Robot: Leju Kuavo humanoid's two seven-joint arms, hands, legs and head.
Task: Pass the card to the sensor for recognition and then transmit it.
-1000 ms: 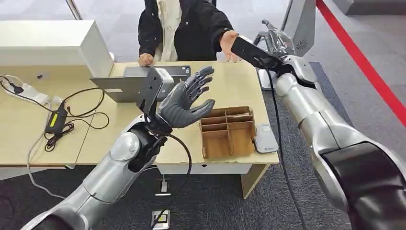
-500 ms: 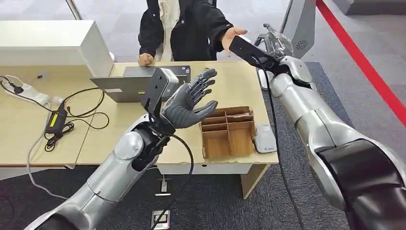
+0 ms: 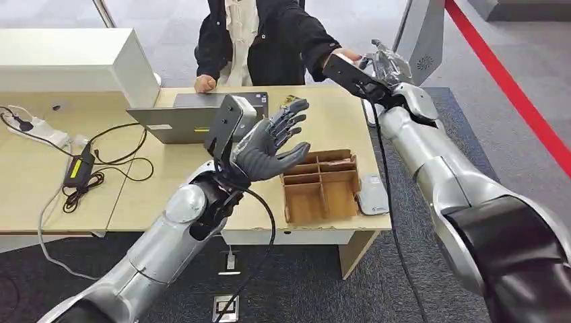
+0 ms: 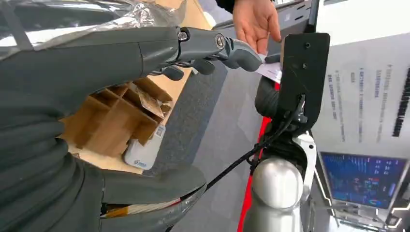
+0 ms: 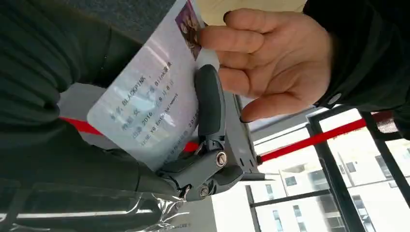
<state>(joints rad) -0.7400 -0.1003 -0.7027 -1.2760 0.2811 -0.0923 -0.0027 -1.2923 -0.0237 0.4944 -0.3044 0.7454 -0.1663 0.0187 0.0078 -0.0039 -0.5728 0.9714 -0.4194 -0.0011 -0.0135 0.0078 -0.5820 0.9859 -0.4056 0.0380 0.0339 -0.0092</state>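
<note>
My right hand (image 3: 385, 63) is stretched out past the table's far right corner and pinches a pale printed card (image 5: 145, 106), one dark finger (image 5: 209, 101) lying across its face. A person's hand (image 5: 270, 58) touches the card's far end; that hand (image 3: 345, 55) meets mine in the head view. The card (image 4: 270, 71) also shows small in the left wrist view, under the person's hand (image 4: 256, 21). My left hand (image 3: 269, 145) hovers open above the table with its palm facing right and nothing in it. The white card sensor (image 3: 372, 194) lies flat by the table's right edge.
A brown cardboard divider box (image 3: 320, 185) stands next to the sensor. A laptop (image 3: 182, 118), a white box (image 3: 74, 64) and a power adapter with cables (image 3: 79, 168) occupy the table's left half. The person stands behind the table. A grey kiosk (image 3: 421, 37) stands at the far right.
The person's hand has moved across to my right hand and now touches the card. My left hand has barely moved, still open.
</note>
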